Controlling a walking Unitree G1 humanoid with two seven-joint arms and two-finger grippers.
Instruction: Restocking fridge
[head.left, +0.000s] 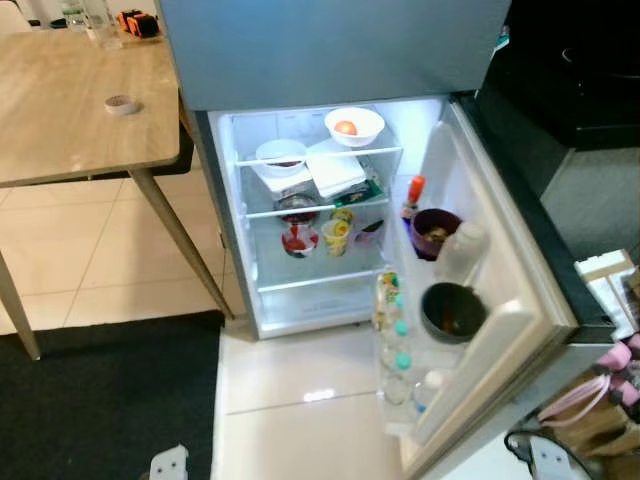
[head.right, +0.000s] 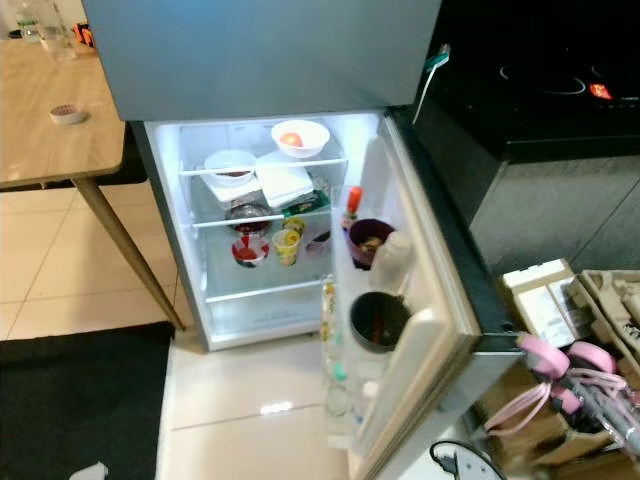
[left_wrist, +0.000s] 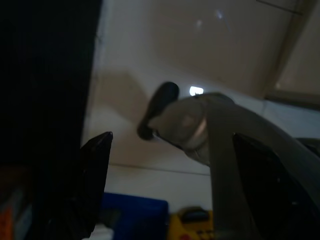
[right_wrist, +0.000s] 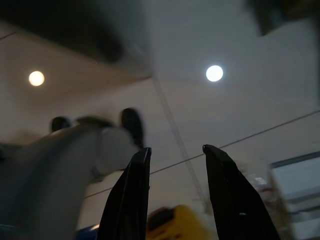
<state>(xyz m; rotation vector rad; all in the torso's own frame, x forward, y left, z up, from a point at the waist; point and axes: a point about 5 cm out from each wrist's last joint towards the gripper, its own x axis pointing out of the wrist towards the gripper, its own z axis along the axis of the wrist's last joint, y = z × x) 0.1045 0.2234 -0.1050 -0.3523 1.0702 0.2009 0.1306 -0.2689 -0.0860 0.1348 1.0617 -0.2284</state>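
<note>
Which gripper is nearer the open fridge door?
Right, probably. The fridge door stands open to the robot's right; the right gripper hangs on that side, the left gripper on the other.

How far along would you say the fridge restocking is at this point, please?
Done: the fridge door stands open, and the shelves already hold a white bowl and cups; the door racks hold bottles. In hand: nothing; the left pincer and right pincer are open and empty. Left: fetching any further items and closing the door.
</note>
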